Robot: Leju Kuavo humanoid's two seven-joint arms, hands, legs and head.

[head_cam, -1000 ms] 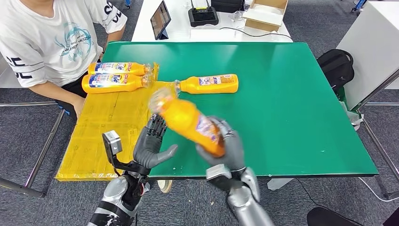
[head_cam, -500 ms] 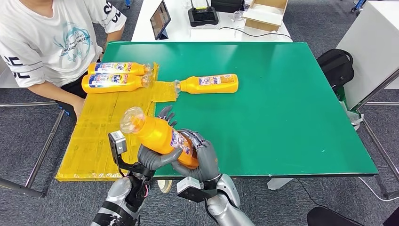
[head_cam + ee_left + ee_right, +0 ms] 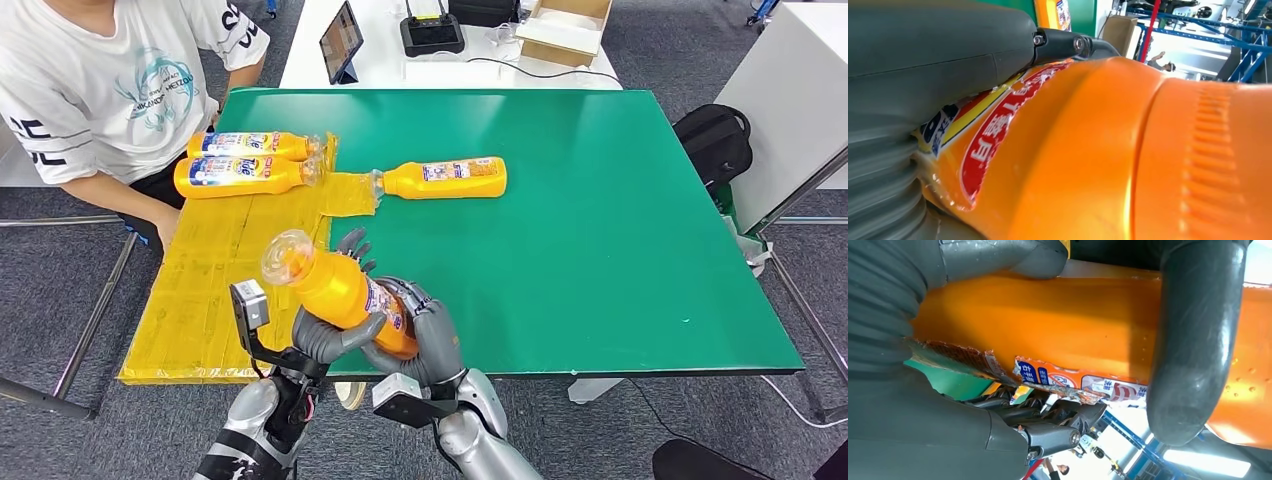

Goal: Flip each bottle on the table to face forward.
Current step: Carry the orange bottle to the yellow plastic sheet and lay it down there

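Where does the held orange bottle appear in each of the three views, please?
Head view: held bottle low and left of centre, over the table's near edge.
Left wrist view: it fills most of the view.
Right wrist view: across the upper half.
Shared landmark: its torn label.

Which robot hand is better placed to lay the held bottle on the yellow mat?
Probably the left robot hand. Both grip the orange bottle, but the left sits on the side of the yellow mat and holds the bottle nearer its neck; the right robot hand is over the green table.
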